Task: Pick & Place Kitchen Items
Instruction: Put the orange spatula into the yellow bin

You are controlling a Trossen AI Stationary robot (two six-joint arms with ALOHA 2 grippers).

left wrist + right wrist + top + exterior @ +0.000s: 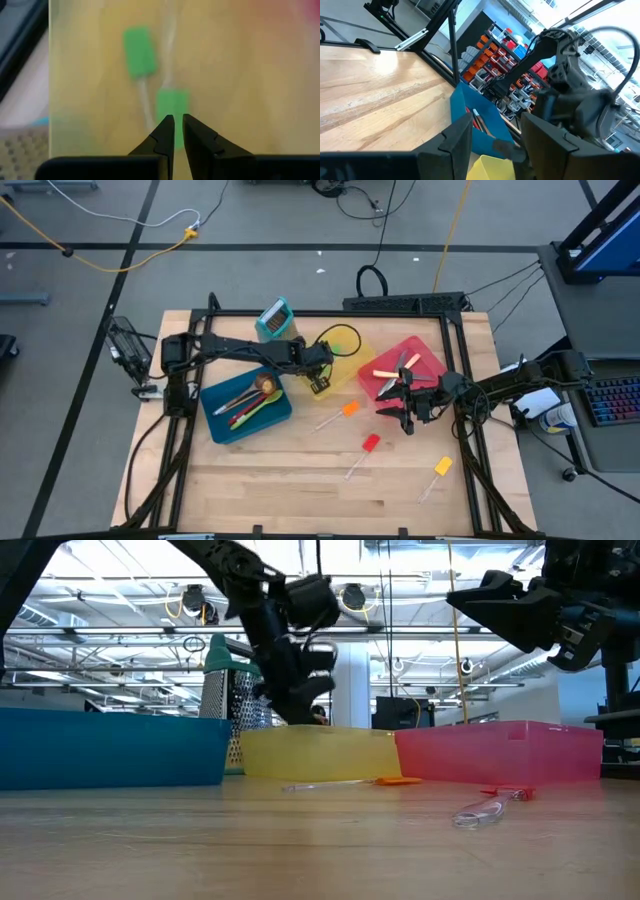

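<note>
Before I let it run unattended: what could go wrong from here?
The left gripper, nearly shut, hangs over two green spatulas lying close together in the yellow bin; it may nudge or grab both. The right gripper hovers by the red bin and could bump its wall.

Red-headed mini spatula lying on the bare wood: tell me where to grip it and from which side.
Grip the red-headed mini spatula at its clear handle, just below the head, coming straight down with the jaws across the handle. It lies flat and diagonal on the wooden table, clear of neighbours.
</note>
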